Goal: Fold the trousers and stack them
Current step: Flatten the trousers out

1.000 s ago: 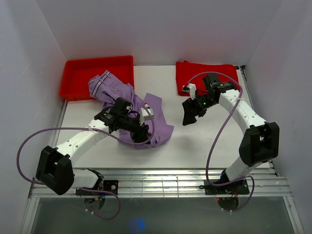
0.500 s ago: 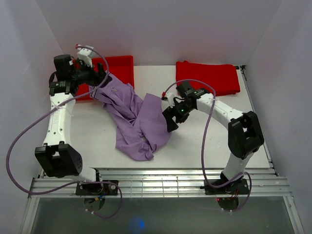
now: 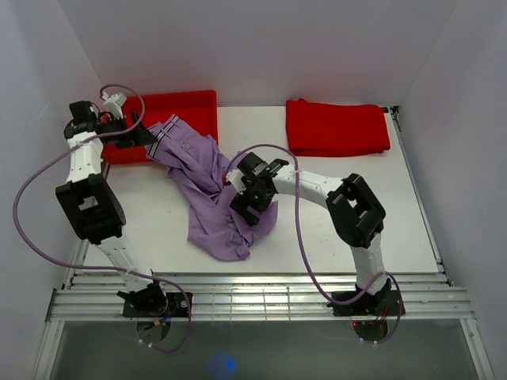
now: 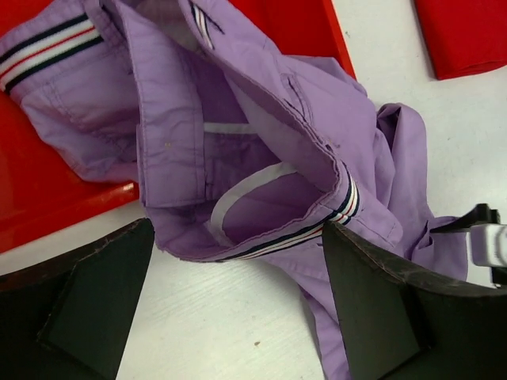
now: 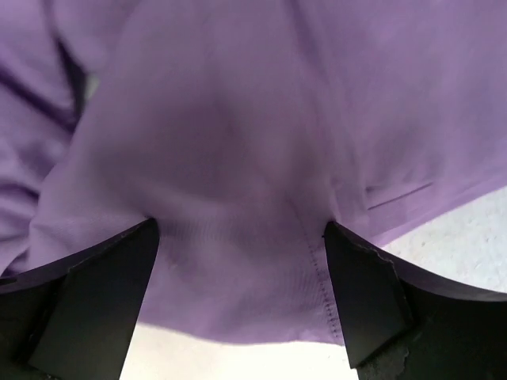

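- My left gripper (image 3: 141, 136) hangs over the red tray (image 3: 194, 101) at the far-left corner. Its fingers are spread wide with nothing between them. The striped waistband (image 4: 344, 202) lies just ahead of the tips.
- The trousers (image 3: 202, 182) run diagonally. The waistband end drapes over the tray's rim, and the legs bunch toward the near centre of the table (image 3: 341, 222). The fabric is soft lilac weave, crumpled, with stitched seams.
- My right gripper (image 3: 247, 207) sits directly over the leg end. Its fingers are spread and cloth fills the gap beneath. I cannot tell whether it touches the cloth.
- Judgement: each arm is nearest one end, so flattening along the long axis calls for both.
- A folded red cloth (image 3: 337, 127) lies far right, well apart.
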Robot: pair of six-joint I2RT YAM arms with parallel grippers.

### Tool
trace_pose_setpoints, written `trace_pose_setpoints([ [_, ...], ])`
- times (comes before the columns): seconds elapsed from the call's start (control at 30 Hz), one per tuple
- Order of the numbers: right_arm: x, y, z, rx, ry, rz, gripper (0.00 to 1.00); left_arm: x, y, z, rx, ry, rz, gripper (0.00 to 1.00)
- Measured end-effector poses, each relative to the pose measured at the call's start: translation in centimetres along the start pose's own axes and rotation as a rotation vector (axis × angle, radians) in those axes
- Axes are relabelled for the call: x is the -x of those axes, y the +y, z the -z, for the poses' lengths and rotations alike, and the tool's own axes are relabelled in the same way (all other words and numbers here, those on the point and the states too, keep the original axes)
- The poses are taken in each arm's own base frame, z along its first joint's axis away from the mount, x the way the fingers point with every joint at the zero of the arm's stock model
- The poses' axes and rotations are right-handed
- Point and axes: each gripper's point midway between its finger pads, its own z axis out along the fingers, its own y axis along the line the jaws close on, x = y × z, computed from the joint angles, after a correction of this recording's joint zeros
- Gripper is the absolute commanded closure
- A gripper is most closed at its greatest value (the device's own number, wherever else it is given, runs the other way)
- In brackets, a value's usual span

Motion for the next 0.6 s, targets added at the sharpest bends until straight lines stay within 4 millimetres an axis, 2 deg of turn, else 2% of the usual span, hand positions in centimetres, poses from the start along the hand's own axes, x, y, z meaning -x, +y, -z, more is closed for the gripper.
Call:
trace_pose_setpoints([
  [0.13, 0.2, -1.0, -2.1, -0.034, 0.036, -0.005, 0.08, 1.2, -0.2, -0.7, -0.039, -0.016, -0.022, 0.02],
  [0.2, 0.8, -1.4, -2.3, -0.054, 0.034, 0.001, 0.06, 1.3, -0.7, -1.0, -0.085, -0.024, -0.023, 0.02],
  [0.27, 1.1, -1.8, -2.7, -0.069, 0.037, 0.008, 0.18, 1.2, -1.4, -1.1, -0.134, -0.027, -0.017, 0.04],
  [0.3, 1.2, -2.1, -2.7, -0.082, 0.039, 0.01, 0.28, 1.2, -1.8, -1.2, -0.156, -0.029, -0.016, 0.05],
  [0.37, 1.3, -2.6, -2.8, -0.105, 0.04, 0.016, 0.35, 1.0, -2.6, -1.3, -0.2, -0.029, -0.011, 0.05],
  [0.47, 1.4, -2.9, -2.8, -0.121, 0.039, 0.025, 0.51, 0.6, -3.5, -1.4, -0.254, -0.028, -0.002, 0.05],
  [0.5, 1.4, -3.1, -2.8, -0.125, 0.038, 0.028, 0.7, 0.4, -3.8, -1.5, -0.272, -0.028, 0.004, 0.07],
  [0.53, 1.4, -3.2, -2.8, -0.128, 0.035, 0.03, 0.84, 0.2, -4.0, -1.5, -0.287, -0.027, 0.011, 0.12],
  [0.57, 1.5, -3.3, -2.8, -0.13, 0.033, 0.037, 0.92, 0.0, -4.1, -1.6, -0.295, -0.024, 0.016, 0.19],
  [0.6, 1.5, -3.4, -2.8, -0.133, 0.031, 0.035, 0.92, -0.3, -4.3, -1.8, -0.302, -0.017, 0.021, 0.25],
])
